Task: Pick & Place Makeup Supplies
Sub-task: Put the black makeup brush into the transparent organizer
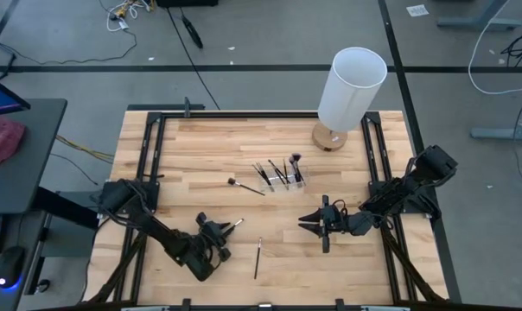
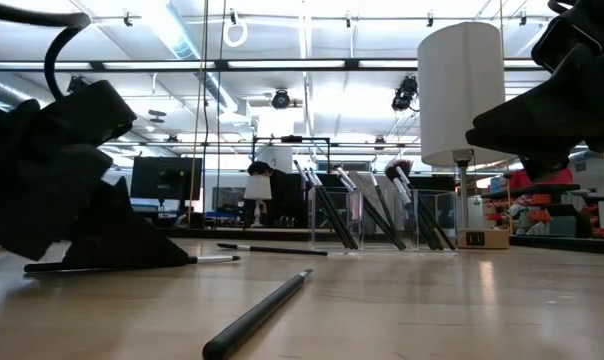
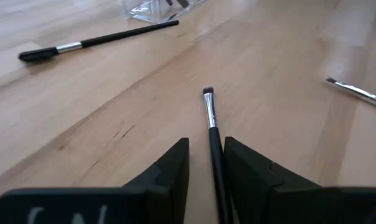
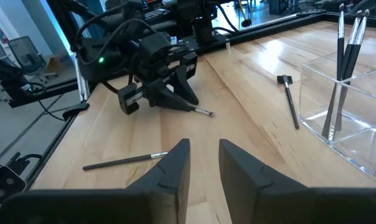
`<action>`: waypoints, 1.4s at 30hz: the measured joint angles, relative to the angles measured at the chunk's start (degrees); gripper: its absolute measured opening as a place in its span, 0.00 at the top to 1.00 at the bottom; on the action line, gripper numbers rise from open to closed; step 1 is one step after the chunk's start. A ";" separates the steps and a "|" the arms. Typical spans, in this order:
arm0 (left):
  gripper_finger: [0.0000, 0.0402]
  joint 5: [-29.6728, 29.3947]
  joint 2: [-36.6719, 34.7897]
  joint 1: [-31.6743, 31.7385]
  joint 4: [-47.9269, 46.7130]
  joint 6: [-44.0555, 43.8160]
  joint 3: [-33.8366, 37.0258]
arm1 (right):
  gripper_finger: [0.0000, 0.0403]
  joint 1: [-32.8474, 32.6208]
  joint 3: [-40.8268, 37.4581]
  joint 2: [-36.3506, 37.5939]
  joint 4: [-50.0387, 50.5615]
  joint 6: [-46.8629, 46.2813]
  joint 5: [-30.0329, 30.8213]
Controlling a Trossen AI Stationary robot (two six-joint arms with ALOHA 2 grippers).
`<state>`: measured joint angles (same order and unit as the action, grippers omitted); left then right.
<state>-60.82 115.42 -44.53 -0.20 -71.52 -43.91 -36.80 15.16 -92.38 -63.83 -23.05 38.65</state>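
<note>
A slim dark makeup brush [image 3: 208, 109] lies flat on the wooden table, its handle running back between the fingers of my left gripper [image 3: 206, 146]. That gripper [image 1: 216, 231] is open and low at the near left, and the brush's tip [image 1: 237, 224] pokes out beyond it. My right gripper [image 4: 203, 149] is open with nothing in it, above the table at the near right [image 1: 306, 221]. Two more brushes lie loose, one toward the near edge [image 1: 257, 257] and one by the holder [image 1: 246, 186]. Several brushes stand leaning in the clear holder [image 1: 283, 180]. My left gripper's fingers stand on either side of the brush's handle [image 3: 216, 163] and run along it, slanting down toward the table. One finger [image 3: 250, 168] is close beside the handle; I cannot tell whether it touches. The brush rests on the table.
A tall white cylinder lamp [image 1: 352, 86] on a round wooden base stands at the far right. Black rails [image 1: 153, 147] run along the table's left and right sides. Bare wood lies between the two grippers [image 1: 278, 229].
</note>
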 joint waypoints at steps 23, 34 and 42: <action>0.78 2.91 -1.25 4.17 13.70 12.08 5.32 | 0.78 0.02 0.00 0.00 -0.03 -0.46 -0.01; 0.96 3.26 -1.53 4.15 17.46 11.86 8.57 | 0.78 0.02 0.00 0.00 -0.01 -0.46 -0.01; 0.96 3.17 -1.53 3.57 17.88 12.63 8.62 | 0.78 0.02 -0.01 0.00 -0.01 -0.46 -0.01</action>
<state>-57.65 113.89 -40.97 17.68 -58.89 -35.28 -36.77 15.15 -92.38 -63.83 -23.51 38.63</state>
